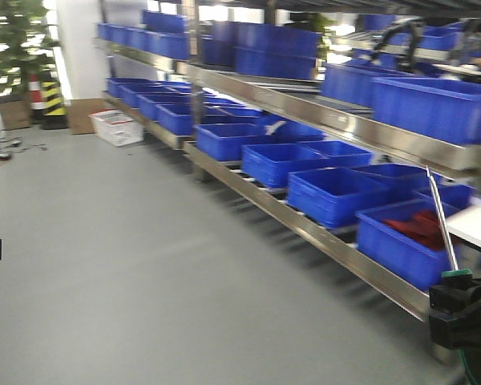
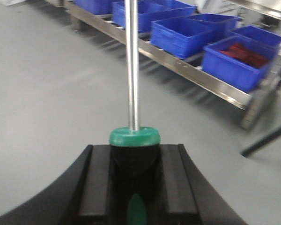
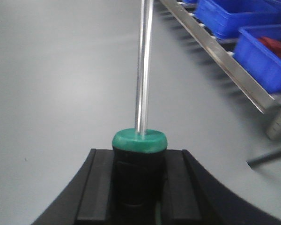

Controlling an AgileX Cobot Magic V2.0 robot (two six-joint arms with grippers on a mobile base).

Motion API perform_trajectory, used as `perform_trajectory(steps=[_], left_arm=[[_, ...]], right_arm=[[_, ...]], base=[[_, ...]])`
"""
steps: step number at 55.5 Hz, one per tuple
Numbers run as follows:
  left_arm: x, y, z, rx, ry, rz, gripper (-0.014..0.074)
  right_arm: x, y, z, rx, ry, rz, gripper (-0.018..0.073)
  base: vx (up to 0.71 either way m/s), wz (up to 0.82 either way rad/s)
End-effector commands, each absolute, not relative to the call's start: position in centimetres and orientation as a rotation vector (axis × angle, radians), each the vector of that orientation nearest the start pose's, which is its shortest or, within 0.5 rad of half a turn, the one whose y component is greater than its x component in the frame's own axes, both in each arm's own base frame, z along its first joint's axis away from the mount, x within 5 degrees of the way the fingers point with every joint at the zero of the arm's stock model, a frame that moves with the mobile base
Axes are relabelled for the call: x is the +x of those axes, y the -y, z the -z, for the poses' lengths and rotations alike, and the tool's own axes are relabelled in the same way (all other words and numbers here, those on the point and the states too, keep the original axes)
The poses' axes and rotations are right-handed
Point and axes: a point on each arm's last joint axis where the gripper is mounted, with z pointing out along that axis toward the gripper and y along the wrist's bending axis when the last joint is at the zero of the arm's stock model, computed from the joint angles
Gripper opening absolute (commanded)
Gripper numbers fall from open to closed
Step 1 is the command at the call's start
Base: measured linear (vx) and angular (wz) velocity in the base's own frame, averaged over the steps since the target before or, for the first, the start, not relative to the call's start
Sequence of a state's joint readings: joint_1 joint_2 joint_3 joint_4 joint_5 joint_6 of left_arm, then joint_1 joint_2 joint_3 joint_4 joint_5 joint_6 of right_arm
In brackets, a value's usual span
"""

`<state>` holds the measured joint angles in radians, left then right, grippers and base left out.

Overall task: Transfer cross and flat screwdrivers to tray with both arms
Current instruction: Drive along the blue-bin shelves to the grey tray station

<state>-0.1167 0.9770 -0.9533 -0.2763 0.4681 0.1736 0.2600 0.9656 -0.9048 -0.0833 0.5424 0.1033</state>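
Nearest, wrist views: the left end effector (image 2: 134, 180) is clenched on the black rubber handle of the left-hand screwdriver (image 2: 132, 70). Its green collar sits just proud of the two pads and the steel shaft points straight out ahead. The right end effector (image 3: 139, 185) grasps the right-hand screwdriver (image 3: 144, 61) the same way. Judgement: gripping the thick rubbery handle rather than the thin shaft gives the pads something that will not slip, and it keeps the tips pointing away from the arms. Which tool is cross and which is flat cannot be told; neither tip is resolved.

Both tools hang in the air over bare grey floor (image 1: 144, 265), touching nothing. The tray appears in no view, and no counter is clearly seen, so the set-down is not yet done. Judgement: this is the carry phase, with both picks complete.

Farther out, a steel rack (image 1: 305, 210) runs along the right, loaded with blue bins (image 1: 337, 192); the nearest holds red items (image 1: 421, 224). At the far end stand a white crate (image 1: 116, 128), a striped post (image 1: 52, 96) and a green tree (image 1: 16, 40). The front view is smeared, so fine detail is lost.
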Motion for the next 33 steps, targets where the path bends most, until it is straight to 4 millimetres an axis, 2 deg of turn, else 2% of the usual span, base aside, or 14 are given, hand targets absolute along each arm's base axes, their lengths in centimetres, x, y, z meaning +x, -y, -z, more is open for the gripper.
perform_trajectory(steps=[1, 33], left_arm=[[20.19, 3.44, -40.21, 0.090, -1.836, 0.258, 0.0000], [20.19, 3.44, -40.21, 0.090, -1.836, 0.258, 0.0000]], right_arm=[[19.47, -4.79, -38.08, -0.210, -1.948, -0.142, -0.0008], [19.45, -4.77, -38.01, -0.210, -1.956, -0.141, -0.0008]], base=[[0.58, 0.64], [0.58, 0.56]])
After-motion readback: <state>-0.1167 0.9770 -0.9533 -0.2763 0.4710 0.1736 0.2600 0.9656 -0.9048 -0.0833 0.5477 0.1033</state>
